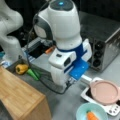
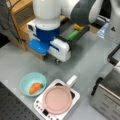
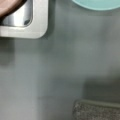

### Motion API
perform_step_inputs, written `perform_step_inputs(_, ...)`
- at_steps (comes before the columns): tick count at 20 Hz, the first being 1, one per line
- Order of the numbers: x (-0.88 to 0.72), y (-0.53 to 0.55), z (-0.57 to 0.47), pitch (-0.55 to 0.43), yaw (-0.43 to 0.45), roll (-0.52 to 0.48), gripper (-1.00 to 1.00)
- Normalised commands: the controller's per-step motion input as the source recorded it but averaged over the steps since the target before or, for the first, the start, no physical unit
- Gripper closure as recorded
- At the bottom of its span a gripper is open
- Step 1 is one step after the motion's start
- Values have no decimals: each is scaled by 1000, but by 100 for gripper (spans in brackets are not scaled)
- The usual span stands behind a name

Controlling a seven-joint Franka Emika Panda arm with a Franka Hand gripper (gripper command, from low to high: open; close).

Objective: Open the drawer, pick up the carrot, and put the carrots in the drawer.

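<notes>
We see the carrot [image 2: 35, 87] as a short, fat, orange piece. It lies inside the light teal bowl [image 2: 25, 82], at a front view's bottom left, just beside the white hot plate [image 2: 40, 106] with a pink pan [image 2: 57, 99] on it. In a front view the carrot [image 1: 91, 116] is partly cut off. We can see the wooden-topped cabinet's drawer. The gripper is below the arm's wrist [image 1: 67, 62], and we cannot tell how wide it is.
</notes>
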Motion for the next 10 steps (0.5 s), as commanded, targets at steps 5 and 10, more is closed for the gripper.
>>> perform_step_inputs(5,378,-217,20,166,20,188,-100)
perform_step_inputs(10,318,-146,20,136,8,147,-100)
